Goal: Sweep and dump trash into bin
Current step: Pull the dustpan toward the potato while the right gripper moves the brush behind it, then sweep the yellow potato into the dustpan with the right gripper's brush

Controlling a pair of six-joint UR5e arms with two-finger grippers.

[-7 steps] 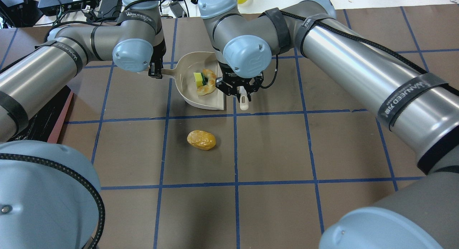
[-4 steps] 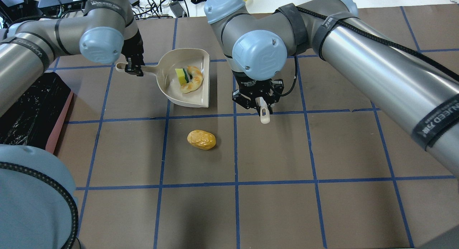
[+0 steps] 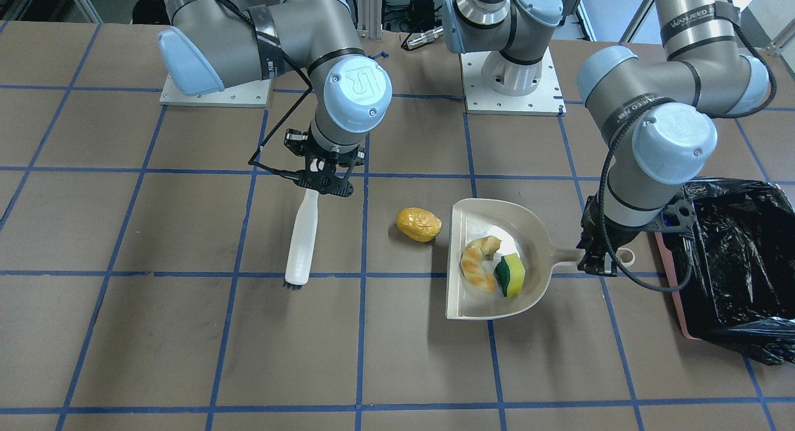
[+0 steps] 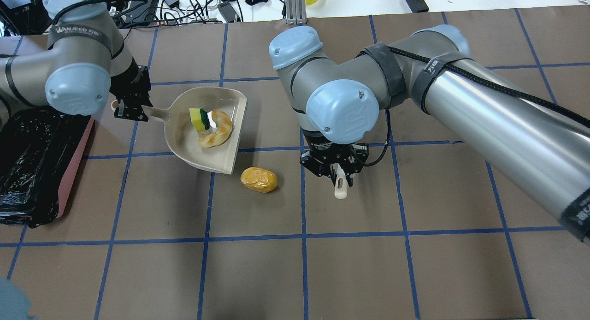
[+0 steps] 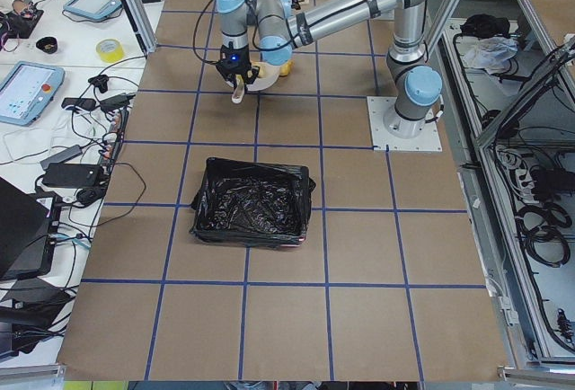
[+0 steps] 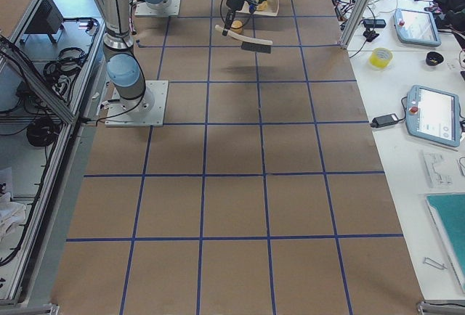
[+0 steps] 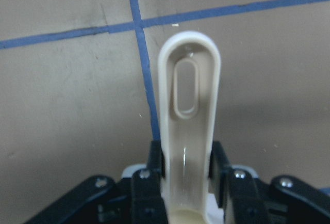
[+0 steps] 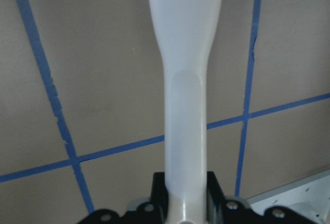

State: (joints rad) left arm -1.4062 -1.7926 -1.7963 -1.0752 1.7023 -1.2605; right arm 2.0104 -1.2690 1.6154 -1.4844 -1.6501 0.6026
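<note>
My left gripper (image 4: 131,109) is shut on the handle (image 7: 188,110) of the beige dustpan (image 4: 193,151). In the pan lie two scraps of trash, a pale crescent rind (image 4: 216,134) and a yellow sponge piece with green backing (image 4: 199,119). A yellow-brown potato-like lump (image 4: 259,180) rests on the table just outside the pan's open edge (image 3: 452,232). To the lump's right, my right gripper (image 4: 335,170) is shut on the beige brush (image 3: 302,238), whose dark bristles (image 3: 292,285) point away from the robot. The pink bin (image 4: 76,163) with its black bag (image 3: 733,257) stands left of the pan.
The brown table mat (image 4: 350,264) carries a grid of blue tape lines. Cables and electronics (image 4: 184,6) crowd the table's far edge. Two arm base plates (image 3: 512,83) sit at the robot's side.
The left arm has carried the dustpan left and nearer the robot, bringing its open edge beside the lump. The right gripper has brought the brush nearer the robot too, level with the lump.
</note>
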